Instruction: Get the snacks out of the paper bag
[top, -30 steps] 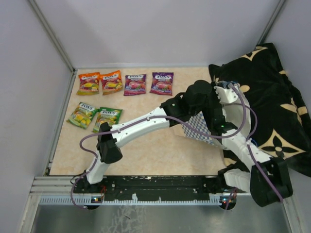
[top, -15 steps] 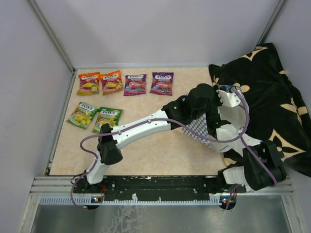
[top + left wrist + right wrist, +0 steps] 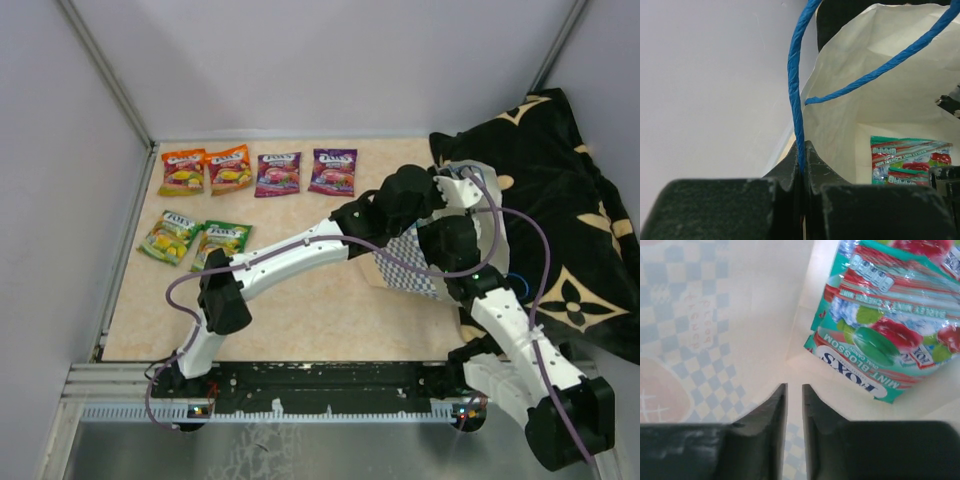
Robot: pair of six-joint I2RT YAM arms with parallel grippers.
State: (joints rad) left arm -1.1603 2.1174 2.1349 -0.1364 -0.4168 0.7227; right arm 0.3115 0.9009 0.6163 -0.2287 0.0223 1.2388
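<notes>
The paper bag [image 3: 404, 266] lies tilted at the right of the table, with its checked side up. My left gripper [image 3: 803, 145] is shut on the bag's blue cord handle [image 3: 796, 90] and holds the mouth open. My right gripper [image 3: 794, 388] is inside the bag, its jaws a narrow gap apart with nothing between them. A teal snack packet [image 3: 885, 335] lies just ahead and to the right of the fingertips, untouched. The left wrist view shows this packet [image 3: 910, 160] on the bag's floor. Several snacks lie on the table: orange [image 3: 183, 170], purple [image 3: 333, 171], green [image 3: 169, 236].
A black cloth with gold flower marks [image 3: 565, 210] is heaped at the right, behind and under the bag. Grey walls close in the table at the left, back and right. Both arms cross over the table's right half.
My right gripper's jaws have narrowed from wide apart to a slim gap. The right arm's elbow has swung down towards the near right corner. The left gripper still holds the handle.
</notes>
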